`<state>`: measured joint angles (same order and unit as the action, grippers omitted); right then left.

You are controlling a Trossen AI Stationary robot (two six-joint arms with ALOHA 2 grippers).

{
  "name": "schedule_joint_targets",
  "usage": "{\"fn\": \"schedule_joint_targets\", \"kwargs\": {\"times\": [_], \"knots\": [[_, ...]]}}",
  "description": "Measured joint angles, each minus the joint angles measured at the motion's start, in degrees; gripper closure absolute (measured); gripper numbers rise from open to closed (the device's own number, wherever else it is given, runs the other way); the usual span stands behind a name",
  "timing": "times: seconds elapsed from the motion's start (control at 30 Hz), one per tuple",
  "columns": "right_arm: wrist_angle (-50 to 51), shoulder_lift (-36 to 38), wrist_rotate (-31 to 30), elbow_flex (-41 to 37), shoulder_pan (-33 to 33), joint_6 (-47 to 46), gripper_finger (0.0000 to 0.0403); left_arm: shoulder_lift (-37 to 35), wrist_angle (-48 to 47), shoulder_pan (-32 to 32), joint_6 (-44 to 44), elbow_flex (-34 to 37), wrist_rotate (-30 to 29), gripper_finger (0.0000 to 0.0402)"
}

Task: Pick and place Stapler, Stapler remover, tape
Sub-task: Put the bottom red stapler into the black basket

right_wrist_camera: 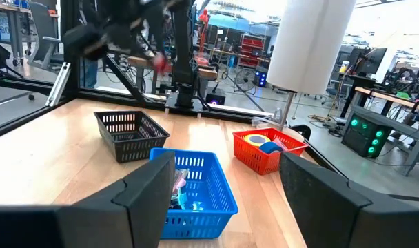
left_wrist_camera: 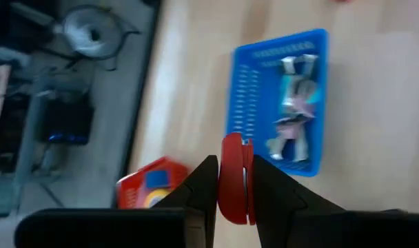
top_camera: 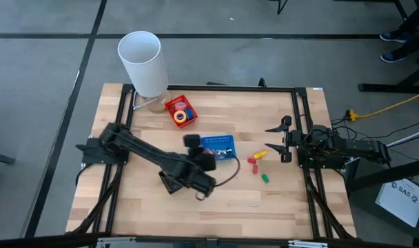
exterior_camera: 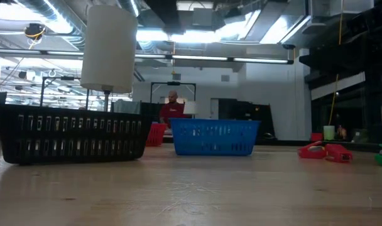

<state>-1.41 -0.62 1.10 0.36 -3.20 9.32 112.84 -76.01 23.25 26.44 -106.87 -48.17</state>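
left pincer (left_wrist_camera: 233, 180): clamped on red stapler, above blue basket (left_wrist_camera: 245, 89)
right pincer (top_camera: 284, 141): fingers apart, waiting at tabletop (top_camera: 278, 200) edge
handling: likely light, rigid, slick plastic; hold flat sides
count: three baskets; tape rolls (top_camera: 181, 115) in red basket (top_camera: 172, 105), number unclear

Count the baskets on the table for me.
3. The red basket sits near the white cylinder, the blue basket is mid-table, and the black basket is on the left arm's side, hidden under that arm in the high view.
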Motion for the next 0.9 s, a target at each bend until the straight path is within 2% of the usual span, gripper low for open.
{"fn": "schedule_joint_targets", "kwargs": {"times": [0.13,0.27,0.4,0.67,0.9], "knots": [[0.00,0.00,-0.01,0.00,0.00,0.00,0.0140,-4.15,-4.35,1.17,5.06,0.91,-3.74,0.0342],[0.00,0.00,-0.01,-0.02,-0.02,0.00,0.0140,-9.12,-2.10,0.97,6.19,8.30,-2.16,0.0342],[0.00,0.00,-0.02,-0.02,0.00,0.00,0.0140,-15.43,5.21,-0.07,6.27,18.74,2.58,0.0342],[0.00,0.00,0.00,0.00,-0.01,0.00,0.0140,-30.89,27.82,-3.38,3.01,41.07,13.58,0.0342],[0.00,0.00,-0.02,0.00,-0.02,0.00,0.0140,-37.77,39.03,-7.14,8.57,55.39,26.85,0.0342]]}}
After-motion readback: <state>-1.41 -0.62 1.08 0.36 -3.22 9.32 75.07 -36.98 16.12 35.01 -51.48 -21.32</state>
